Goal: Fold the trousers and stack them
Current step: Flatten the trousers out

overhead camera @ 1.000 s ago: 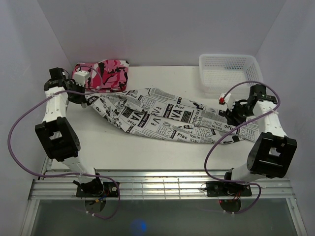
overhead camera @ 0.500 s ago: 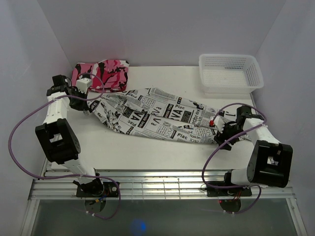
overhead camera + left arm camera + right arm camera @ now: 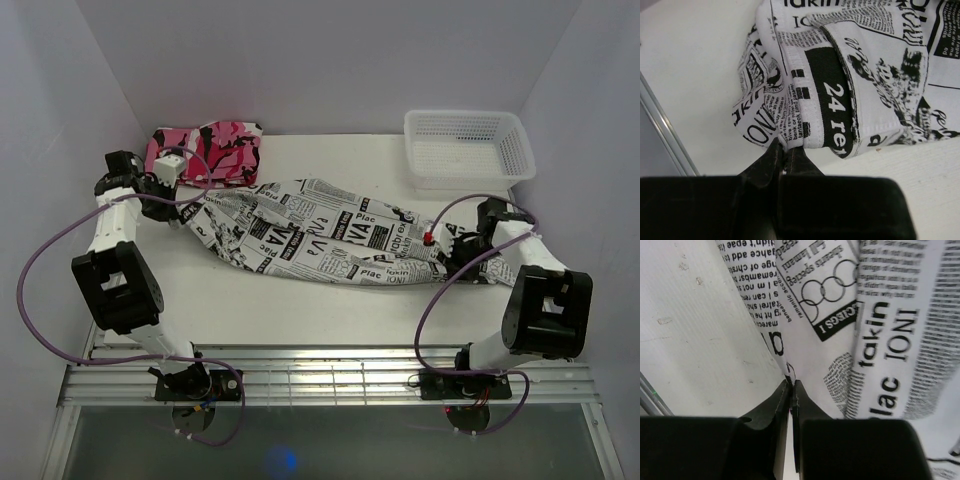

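Since the earlier frames, the right tool [image 3: 452, 250] has shifted left onto the leg ends and now pinches a fold of the long white cloth trousers with black newspaper print [image 3: 320, 235]. These trousers lie crumpled lengthwise across the white surface [image 3: 300, 310], with the waistband at the left beside a pink camouflage garment [image 3: 215, 150]. The left tool [image 3: 788, 146] pinches the waistband edge. A white mesh basket [image 3: 470, 176] sits at the far right.

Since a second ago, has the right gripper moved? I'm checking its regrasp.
Yes: the right gripper moved away from the basket, toward the near edge, onto the trousers.
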Robot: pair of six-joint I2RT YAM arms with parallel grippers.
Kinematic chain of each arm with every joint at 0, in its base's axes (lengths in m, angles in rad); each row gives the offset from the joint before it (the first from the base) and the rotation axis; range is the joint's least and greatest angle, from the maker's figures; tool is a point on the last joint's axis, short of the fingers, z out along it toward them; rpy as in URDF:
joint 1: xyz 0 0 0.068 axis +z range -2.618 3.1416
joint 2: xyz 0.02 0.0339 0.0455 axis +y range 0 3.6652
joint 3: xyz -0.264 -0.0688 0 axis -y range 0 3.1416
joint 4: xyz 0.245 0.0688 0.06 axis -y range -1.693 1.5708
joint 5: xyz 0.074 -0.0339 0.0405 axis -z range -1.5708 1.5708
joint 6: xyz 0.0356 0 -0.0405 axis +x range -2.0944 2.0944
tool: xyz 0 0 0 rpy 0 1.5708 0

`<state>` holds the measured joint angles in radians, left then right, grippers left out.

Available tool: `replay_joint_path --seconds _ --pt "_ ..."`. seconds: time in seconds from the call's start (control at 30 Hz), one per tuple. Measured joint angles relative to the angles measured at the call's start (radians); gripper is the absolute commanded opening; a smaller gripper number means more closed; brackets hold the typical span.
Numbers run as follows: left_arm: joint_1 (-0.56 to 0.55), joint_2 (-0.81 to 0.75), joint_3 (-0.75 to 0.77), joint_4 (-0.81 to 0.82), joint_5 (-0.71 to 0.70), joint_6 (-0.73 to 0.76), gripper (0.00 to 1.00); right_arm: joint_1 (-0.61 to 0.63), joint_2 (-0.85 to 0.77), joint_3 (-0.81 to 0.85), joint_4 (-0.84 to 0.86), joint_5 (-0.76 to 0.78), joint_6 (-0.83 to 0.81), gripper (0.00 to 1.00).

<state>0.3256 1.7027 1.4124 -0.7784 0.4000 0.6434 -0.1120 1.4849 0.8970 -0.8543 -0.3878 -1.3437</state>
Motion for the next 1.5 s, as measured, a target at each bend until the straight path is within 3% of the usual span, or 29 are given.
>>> replay_joint_path --seconds 0.23,0.37,0.5,0.63,0.77,0.93,1.0,1.03,1.1,1.23,1.27,1.3,1.37,1.5 --pt "0.0 -0.084 -0.089 0.098 0.001 0.026 0.0 -0.054 -0.071 0.294 -0.253 -0.07 -0.074 0.08" --pt "-0.003 -0.152 -0.145 0.191 -0.003 0.047 0.0 -0.073 -0.156 0.325 -0.337 -0.078 -0.113 0.08" --pt "-0.003 -0.316 -0.326 0.368 -0.037 0.064 0.0 -0.117 -0.226 0.3 -0.399 -0.042 -0.155 0.08" --pt "-0.003 -0.557 -0.564 0.557 -0.049 0.108 0.0 -0.249 -0.229 0.285 -0.43 0.009 -0.238 0.08" --pt "-0.006 -0.694 -0.685 0.696 -0.017 0.164 0.0 -0.309 -0.117 0.331 -0.458 0.05 -0.268 0.08" --pt "-0.01 -0.601 -0.68 0.786 -0.013 0.171 0.0 -0.207 0.266 0.557 -0.463 0.047 -0.157 0.08" --pt "-0.011 -0.52 -0.655 0.802 -0.027 0.162 0.0 -0.158 0.435 0.653 -0.434 0.047 -0.093 0.2" --pt "-0.011 -0.487 -0.644 0.804 -0.037 0.161 0.0 -0.131 0.515 0.693 -0.415 0.048 -0.054 0.36" --pt "-0.009 -0.446 -0.628 0.795 -0.045 0.169 0.05 -0.1 0.6 0.722 -0.385 0.053 0.004 0.51" --pt "-0.007 -0.444 -0.624 0.726 -0.034 0.238 0.2 -0.06 0.615 0.691 -0.326 0.08 0.098 0.84" --pt "-0.007 -0.455 -0.627 0.706 -0.03 0.26 0.3 -0.061 0.587 0.668 -0.303 0.09 0.114 0.95" --pt "-0.007 -0.472 -0.634 0.691 -0.024 0.283 0.34 -0.067 0.559 0.649 -0.281 0.097 0.126 1.0" --pt "-0.007 -0.516 -0.645 0.642 -0.018 0.31 0.44 -0.091 0.502 0.629 -0.255 0.103 0.14 0.95" --pt "-0.005 -0.548 -0.62 0.517 -0.021 0.273 0.45 -0.19 0.353 0.626 -0.212 0.105 0.164 0.95"
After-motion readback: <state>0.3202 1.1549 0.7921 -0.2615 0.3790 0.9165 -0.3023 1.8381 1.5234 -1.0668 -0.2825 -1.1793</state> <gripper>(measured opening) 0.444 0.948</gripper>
